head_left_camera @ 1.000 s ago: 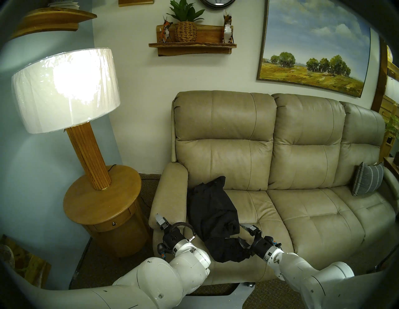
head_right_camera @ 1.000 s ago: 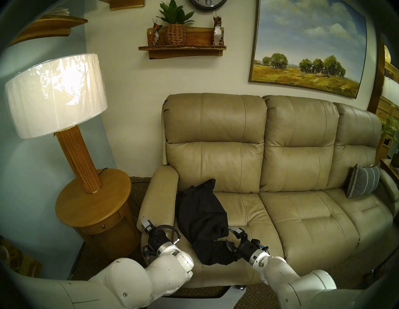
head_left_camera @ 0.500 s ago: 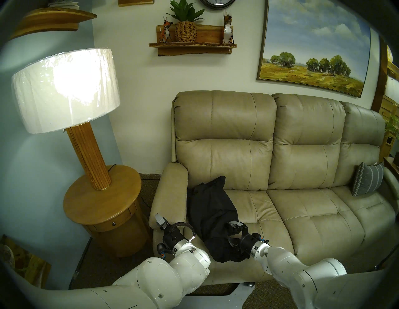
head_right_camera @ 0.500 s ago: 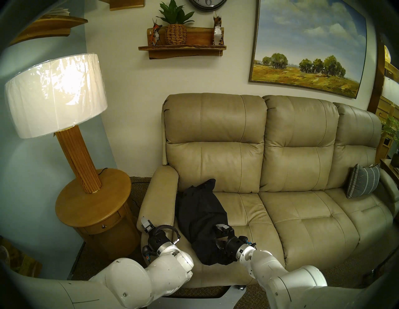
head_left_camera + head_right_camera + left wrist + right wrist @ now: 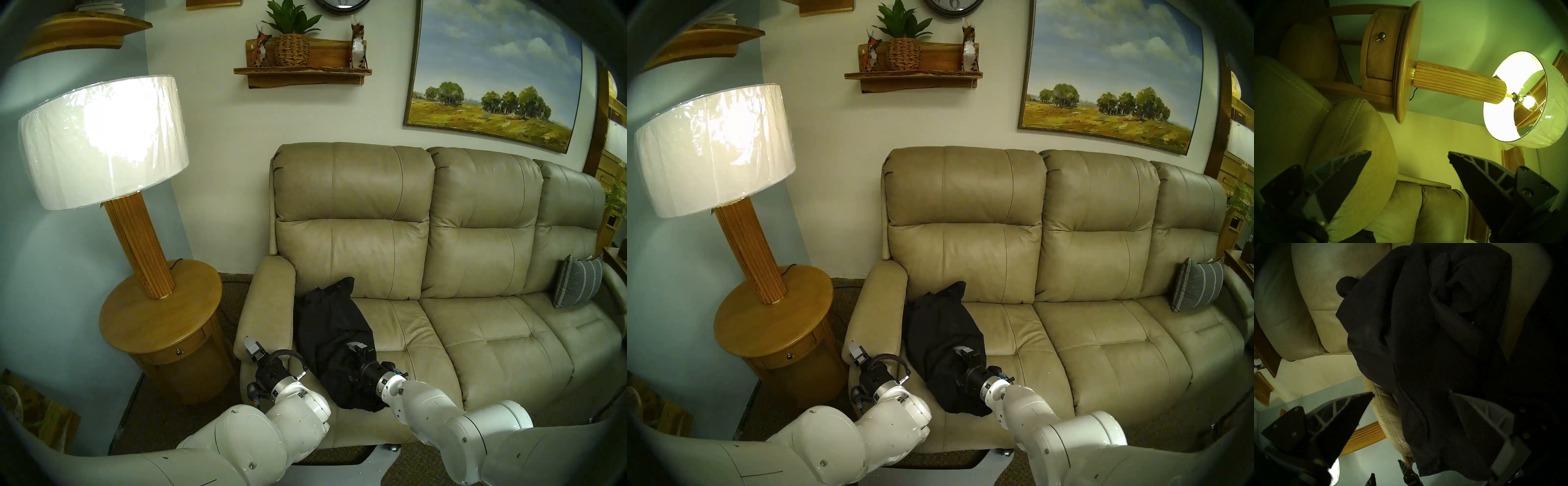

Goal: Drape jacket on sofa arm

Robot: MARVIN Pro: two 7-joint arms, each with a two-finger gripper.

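So the crumpled black fabric jacket (image 5: 334, 342) sits on the seat right against the padded beige leather sofa arm (image 5: 268, 305). Right gripper (image 5: 1410, 395) spread wide around its near edge; left gripper (image 5: 1409, 154) gapes empty beside the armrest front.

living room, sofa (image 5: 441, 237), lamp (image 5: 101, 142), painting (image 5: 492, 78)

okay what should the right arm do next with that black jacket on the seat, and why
Probably close the right gripper on the jacket. Its jaws are open with a fold of black fabric between them in the right wrist view, and the sofa arm is bare.
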